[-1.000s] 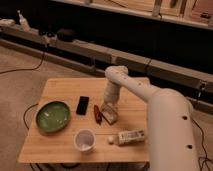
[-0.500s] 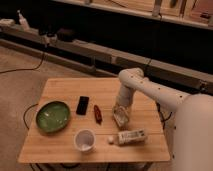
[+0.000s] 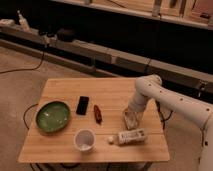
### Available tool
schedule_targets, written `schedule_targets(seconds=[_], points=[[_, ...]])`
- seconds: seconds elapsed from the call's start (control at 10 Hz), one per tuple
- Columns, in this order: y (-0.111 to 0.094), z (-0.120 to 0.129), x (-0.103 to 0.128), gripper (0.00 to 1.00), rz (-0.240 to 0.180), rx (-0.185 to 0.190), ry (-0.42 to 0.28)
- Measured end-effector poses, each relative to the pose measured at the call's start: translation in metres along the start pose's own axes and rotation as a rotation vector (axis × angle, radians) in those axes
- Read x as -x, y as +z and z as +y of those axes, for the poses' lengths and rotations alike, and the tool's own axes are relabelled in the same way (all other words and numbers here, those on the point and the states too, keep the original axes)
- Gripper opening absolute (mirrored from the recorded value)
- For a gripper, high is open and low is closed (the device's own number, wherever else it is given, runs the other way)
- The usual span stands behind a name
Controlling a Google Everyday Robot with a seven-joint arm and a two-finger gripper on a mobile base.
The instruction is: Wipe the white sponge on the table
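The white sponge [image 3: 131, 121] is a pale block pressed on the wooden table [image 3: 65, 87], right of centre. My gripper [image 3: 132, 115] points down onto it from the white arm [image 3: 150, 90] that reaches in from the right, and it is shut on the sponge. The gripper hides the sponge's top.
A white labelled tube [image 3: 132, 136] with a round cap lies just in front of the sponge. A white cup [image 3: 84, 140] stands at the front. A green bowl [image 3: 52, 116], a black phone [image 3: 82, 105] and a small red object [image 3: 97, 113] lie to the left.
The gripper and sponge have slid rightward across the table, from beside the red object to the right part above the tube. The other objects have not moved.
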Motion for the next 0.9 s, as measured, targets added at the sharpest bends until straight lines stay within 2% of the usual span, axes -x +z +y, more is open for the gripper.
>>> schedule_targets(seconds=[0.4, 0.7, 0.9], points=[[-0.007, 0.020, -0.049, 0.39, 0.063, -0.031, 0.004], [-0.017, 0.022, -0.074, 0.39, 0.061, -0.028, 0.017], [-0.016, 0.007, -0.089, 0.39, 0.048, -0.028, -0.003]])
